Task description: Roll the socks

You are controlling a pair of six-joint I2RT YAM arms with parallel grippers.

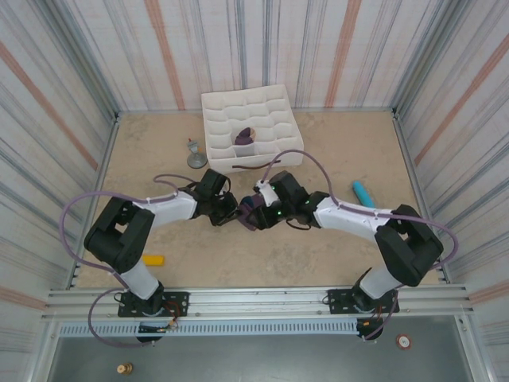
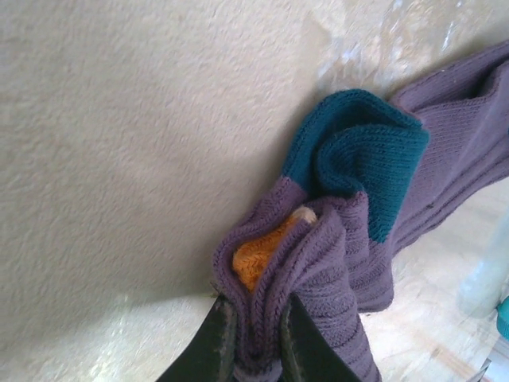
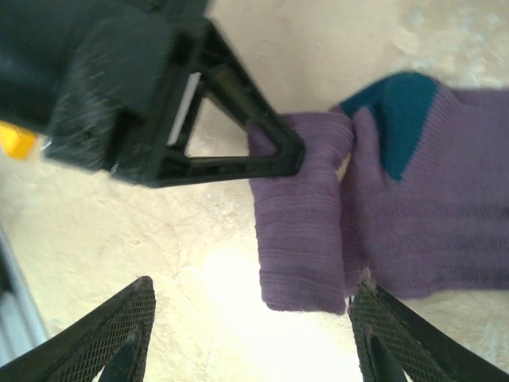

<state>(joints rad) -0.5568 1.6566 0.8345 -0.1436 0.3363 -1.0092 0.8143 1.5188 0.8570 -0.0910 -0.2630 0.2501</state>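
Since the left gripper (image 2: 256, 342) is clamped on the folded sock (image 3: 302, 239) near the tabletop's (image 1: 262, 255) middle, the right gripper (image 3: 250, 318), fingers apart astride it, should take the loose end and roll toward that pinch, layers tight

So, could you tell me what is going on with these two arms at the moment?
They are rolling socks. The left gripper, jaws shut, pinches a fold of the purple sock at mid-table. The right gripper hovers over it with jaws open, holding nothing. One rolled bundle already sits in the white tray at the back.
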